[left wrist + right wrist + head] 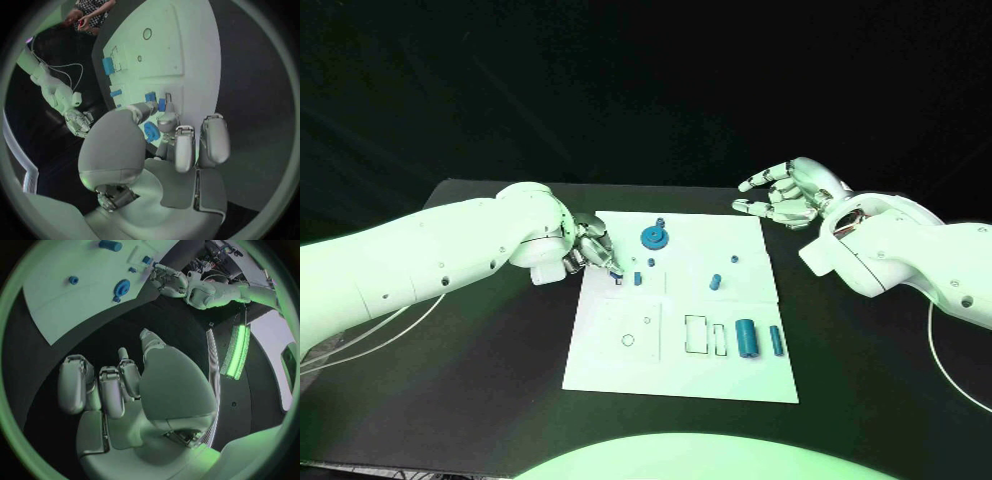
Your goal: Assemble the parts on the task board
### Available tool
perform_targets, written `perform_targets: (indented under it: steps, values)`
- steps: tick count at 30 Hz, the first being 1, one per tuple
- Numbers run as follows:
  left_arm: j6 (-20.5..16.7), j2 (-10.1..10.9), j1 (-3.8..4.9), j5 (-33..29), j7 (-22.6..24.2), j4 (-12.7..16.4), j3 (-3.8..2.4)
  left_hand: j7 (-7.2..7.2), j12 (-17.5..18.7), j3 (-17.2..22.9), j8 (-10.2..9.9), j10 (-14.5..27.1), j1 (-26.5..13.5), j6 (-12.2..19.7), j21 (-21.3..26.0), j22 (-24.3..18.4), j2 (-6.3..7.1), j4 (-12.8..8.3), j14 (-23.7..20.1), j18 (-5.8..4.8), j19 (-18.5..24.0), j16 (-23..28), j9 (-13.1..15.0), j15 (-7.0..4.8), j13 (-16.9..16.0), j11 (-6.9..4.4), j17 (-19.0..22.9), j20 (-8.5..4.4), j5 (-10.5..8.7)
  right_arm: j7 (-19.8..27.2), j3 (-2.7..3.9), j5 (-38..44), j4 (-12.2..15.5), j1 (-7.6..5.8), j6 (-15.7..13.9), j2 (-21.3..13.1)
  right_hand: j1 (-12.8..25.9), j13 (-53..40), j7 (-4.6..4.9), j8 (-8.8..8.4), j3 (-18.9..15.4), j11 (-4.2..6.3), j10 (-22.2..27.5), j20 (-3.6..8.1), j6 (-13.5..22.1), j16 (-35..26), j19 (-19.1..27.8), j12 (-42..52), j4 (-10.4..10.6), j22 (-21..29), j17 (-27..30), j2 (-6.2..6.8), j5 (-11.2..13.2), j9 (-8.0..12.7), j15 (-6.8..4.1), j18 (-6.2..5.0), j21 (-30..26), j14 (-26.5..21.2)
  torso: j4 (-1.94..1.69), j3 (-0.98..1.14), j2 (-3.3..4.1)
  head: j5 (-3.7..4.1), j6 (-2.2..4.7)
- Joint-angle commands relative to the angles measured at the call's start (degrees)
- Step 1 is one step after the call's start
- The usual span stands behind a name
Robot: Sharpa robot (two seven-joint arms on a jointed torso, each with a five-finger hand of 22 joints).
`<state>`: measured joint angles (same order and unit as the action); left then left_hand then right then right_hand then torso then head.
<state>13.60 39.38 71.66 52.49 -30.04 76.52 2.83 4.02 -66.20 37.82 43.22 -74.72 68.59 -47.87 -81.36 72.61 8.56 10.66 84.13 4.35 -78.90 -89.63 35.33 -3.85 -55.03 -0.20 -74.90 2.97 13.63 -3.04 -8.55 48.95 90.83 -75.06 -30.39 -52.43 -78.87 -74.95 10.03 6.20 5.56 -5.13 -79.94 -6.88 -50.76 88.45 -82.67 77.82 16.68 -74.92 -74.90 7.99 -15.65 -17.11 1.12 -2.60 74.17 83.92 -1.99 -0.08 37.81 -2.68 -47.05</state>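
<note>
The white task board (678, 372) lies mid-table. On it are a blue gear (655, 237) at the far end, two small blue pegs (629, 278) near the left edge, a blue piece (715, 281) in the middle and two blue cylinders (762, 339) at the near right. My left hand (589, 250) hangs over the board's far left edge, fingers bent down, thumb (140, 111) and a fingertip close beside the two pegs (156, 100); I cannot tell if they touch, and nothing is plainly held. My right hand (783, 195) floats open beyond the board's far right corner, over black table.
The board has two empty rectangular slots (705, 336) beside the cylinders and a small round hole (629, 340) near its left side. From the right wrist, the gear (122, 287) and my left hand (167, 277) show across the board. Black table (473, 400) surrounds the board.
</note>
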Motion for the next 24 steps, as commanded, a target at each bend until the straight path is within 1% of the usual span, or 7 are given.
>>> perform_targets:
  steps: [1,8,14,17,19,21,24]
  values:
    - [6.92,-0.90,0.65,-2.50,-0.56,-0.93,-0.09,0.02,0.08,7.01,0.58,0.33,0.23,0.46,0.26,-0.03,-1.52,-6.61,5.61,-0.26,0.41,0.09,3.53,0.45,0.09,-0.05,-14.26,-0.01,-0.67,0.53,0.02,0.51,0.00,0.03,0.90,0.11,0.62,-3.32,0.00,0.30,-0.27,0.00,0.34,0.13,-0.01,-0.37,0.30,-0.24,-0.09,-6.47,-9.95,0.18,-0.29,0.11,-0.29,-1.00,-0.21,4.83,0.08,0.00,0.05,-0.14,-0.03]
    - [10.23,-3.04,1.43,-2.48,-0.90,-3.68,-0.17,0.03,-0.04,7.42,0.96,0.39,0.15,0.88,0.24,0.02,-1.83,-6.95,5.60,-0.26,0.39,0.11,4.22,0.46,0.09,-0.05,-14.22,0.01,-1.11,0.55,0.02,0.51,-0.05,0.03,0.99,0.25,0.62,-3.32,0.00,0.30,-0.27,0.00,0.34,0.13,-0.01,-0.37,0.30,-0.24,-0.09,-6.47,-9.95,0.18,-0.29,0.11,-0.29,-1.00,-0.21,4.83,0.08,0.01,0.09,-0.12,-0.12]
    - [13.11,-5.25,1.85,-0.01,-1.29,-6.64,-0.08,0.02,-0.34,8.11,1.31,0.30,0.20,1.19,0.16,0.18,-1.34,-7.88,5.63,-0.29,0.29,0.06,4.95,0.40,-0.11,-0.10,-14.31,-0.01,-1.07,0.54,0.02,0.52,-0.07,0.03,0.98,0.32,0.62,-3.32,0.00,0.30,-0.27,0.00,0.34,0.13,-0.01,-0.37,0.30,-0.24,-0.09,-6.47,-9.95,0.18,-0.29,0.11,-0.29,-1.00,-0.21,4.83,-0.05,0.04,-0.02,-0.19,-0.46]
    - [13.51,-6.37,1.92,1.63,-1.42,-8.15,0.12,0.02,-0.38,8.16,1.32,0.28,0.21,1.21,0.13,0.24,-1.30,-7.95,5.64,-0.30,0.24,0.04,4.98,0.40,-0.15,-0.10,-14.35,-0.01,-1.06,0.55,0.02,0.53,-0.08,0.03,0.94,0.35,0.62,-3.32,0.00,0.30,-0.27,0.00,0.34,0.13,-0.01,-0.37,0.30,-0.24,-0.09,-6.47,-9.95,0.18,-0.29,0.11,-0.29,-1.00,-0.21,4.83,-0.04,-0.03,-0.01,-0.27,-0.47]
    - [13.45,-6.98,1.95,2.47,-1.48,-9.00,0.31,0.02,-0.38,8.16,1.32,0.28,0.21,1.21,0.13,0.24,-1.30,-7.95,5.64,-0.30,0.24,0.04,4.98,0.40,-0.15,-0.10,-14.35,-0.01,-1.06,0.58,0.02,0.53,-0.10,0.03,0.91,0.40,0.62,-3.32,0.00,0.30,-0.27,0.00,0.34,0.13,-0.01,-0.37,0.30,-0.24,-0.09,-6.47,-9.95,0.18,-0.29,0.11,-0.29,-1.00,-0.21,4.83,-0.01,-0.03,0.00,-0.31,-0.47]
    - [13.15,-7.34,1.96,3.13,-1.52,-9.48,0.46,0.02,-0.41,8.21,1.34,0.26,0.20,1.22,0.16,0.18,-1.27,-8.01,5.62,-0.29,0.29,0.07,5.03,0.39,-0.18,-0.10,-14.29,-0.01,-1.07,0.60,0.02,0.54,-0.10,0.03,0.89,0.43,0.62,-3.32,0.00,0.30,-0.27,0.00,0.34,0.13,-0.01,-0.37,0.30,-0.24,-0.09,-6.47,-9.95,0.18,-0.29,0.11,-0.29,-1.00,-0.21,4.83,0.07,-0.03,0.02,-0.29,-0.48]
    - [12.76,-7.65,1.97,3.86,-1.55,-9.84,0.59,0.01,-0.55,8.40,1.41,0.15,0.21,1.18,0.08,0.32,-1.33,-8.11,5.60,-0.32,0.19,0.11,5.15,0.38,-0.34,-0.11,-14.22,-0.02,-1.02,0.63,0.02,0.54,-0.13,0.03,0.85,0.45,0.62,-3.32,0.00,0.30,-0.27,0.00,0.34,0.13,-0.01,-0.37,0.30,-0.24,-0.09,-6.47,-9.95,0.18,-0.29,0.11,-0.29,-1.00,-0.21,4.83,0.06,-0.04,0.00,-0.31,-0.53]
